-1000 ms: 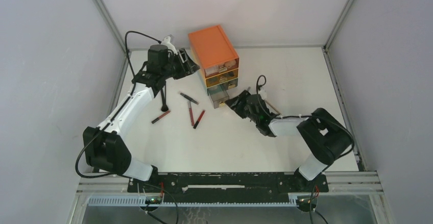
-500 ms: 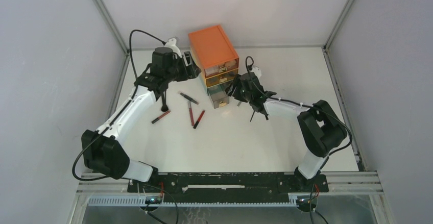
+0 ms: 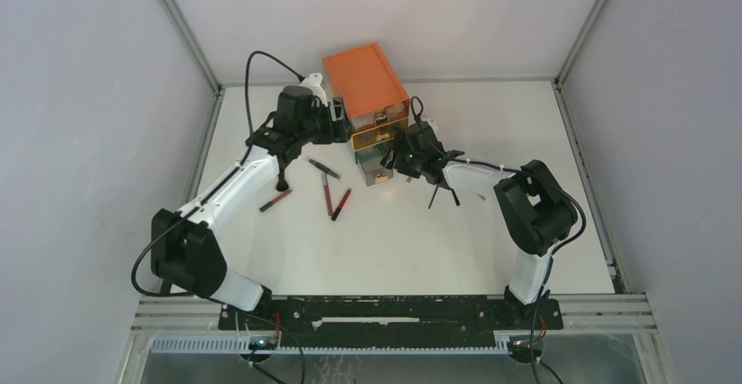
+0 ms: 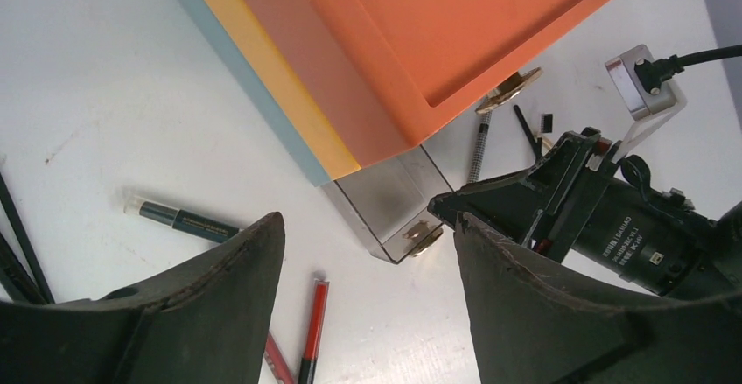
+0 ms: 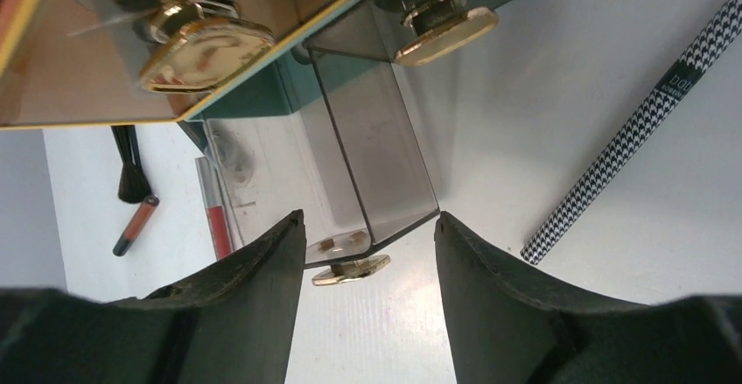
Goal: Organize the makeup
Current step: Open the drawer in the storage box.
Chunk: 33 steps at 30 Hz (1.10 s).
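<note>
The makeup lies loose on the white table: a dark pen (image 3: 325, 169), two red pencils (image 3: 327, 196), a brown-red stick (image 3: 276, 199) and a black brush (image 3: 281, 174) left of the drawers, and thin dark sticks (image 3: 433, 196) to the right. My left gripper (image 3: 337, 122) hangs open beside the orange chest (image 3: 365, 82). In the left wrist view my left gripper (image 4: 367, 226) holds nothing, with a red pencil (image 4: 312, 314) below it. My right gripper (image 5: 368, 222) is open around the front corner of the pulled-out clear bottom drawer (image 5: 376, 157), near its gold knob (image 5: 350, 270).
The chest's two upper drawers are shut, with gold knobs (image 5: 206, 47). A houndstooth pencil (image 5: 630, 130) lies right of the drawer. A dark teal pen (image 4: 179, 219) lies left of the chest. Enclosure walls stand close behind the chest and at both sides.
My left gripper has moved only slightly, still at the chest's left side. My right gripper has moved slightly away from me, still at the open drawer's front. Both have opened wider.
</note>
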Motion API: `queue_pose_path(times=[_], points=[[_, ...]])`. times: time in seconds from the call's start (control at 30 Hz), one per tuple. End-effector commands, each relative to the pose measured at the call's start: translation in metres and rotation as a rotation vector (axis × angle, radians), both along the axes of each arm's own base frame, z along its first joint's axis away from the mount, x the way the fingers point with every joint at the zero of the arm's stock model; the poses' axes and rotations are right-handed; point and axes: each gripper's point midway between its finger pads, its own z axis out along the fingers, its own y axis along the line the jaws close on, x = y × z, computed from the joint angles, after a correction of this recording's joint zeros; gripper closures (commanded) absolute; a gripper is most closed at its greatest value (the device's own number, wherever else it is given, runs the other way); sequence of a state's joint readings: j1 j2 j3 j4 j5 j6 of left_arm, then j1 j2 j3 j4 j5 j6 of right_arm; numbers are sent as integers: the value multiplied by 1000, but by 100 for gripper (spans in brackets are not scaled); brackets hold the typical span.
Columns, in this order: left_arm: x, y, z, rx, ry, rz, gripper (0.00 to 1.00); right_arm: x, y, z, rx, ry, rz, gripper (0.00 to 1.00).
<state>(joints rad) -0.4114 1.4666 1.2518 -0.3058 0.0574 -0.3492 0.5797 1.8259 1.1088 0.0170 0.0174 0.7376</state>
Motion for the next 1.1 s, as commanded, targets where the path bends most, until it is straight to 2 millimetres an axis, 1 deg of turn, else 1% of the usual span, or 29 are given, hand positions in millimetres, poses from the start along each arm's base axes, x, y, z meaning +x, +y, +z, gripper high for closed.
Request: queue_pose_path(times=[0.0, 0.2, 0.47, 0.63, 0.77, 0.87, 0.93, 1.07], points=[[6, -12, -8, 3, -11, -46, 24, 7, 6, 9, 21, -7, 30, 37], [17, -14, -15, 16, 2, -31, 25, -1, 6, 3, 18, 27, 61, 41], [33, -10, -20, 65, 7, 2, 25, -22, 2, -3, -16, 95, 116, 43], [36, -10, -19, 72, 6, 6, 25, -36, -4, -4, -50, 136, 146, 47], [37, -12, -21, 71, 10, 2, 25, -41, -6, -1, -63, 139, 154, 47], [36, -13, -22, 67, 17, -2, 25, -32, -9, 10, -79, 82, 111, 44], [36, -13, -22, 62, 20, -2, 25, -21, -6, 19, -66, 43, 97, 42], [34, -15, -22, 53, 23, -11, 25, 0, 0, 24, -92, 25, 85, 39]])
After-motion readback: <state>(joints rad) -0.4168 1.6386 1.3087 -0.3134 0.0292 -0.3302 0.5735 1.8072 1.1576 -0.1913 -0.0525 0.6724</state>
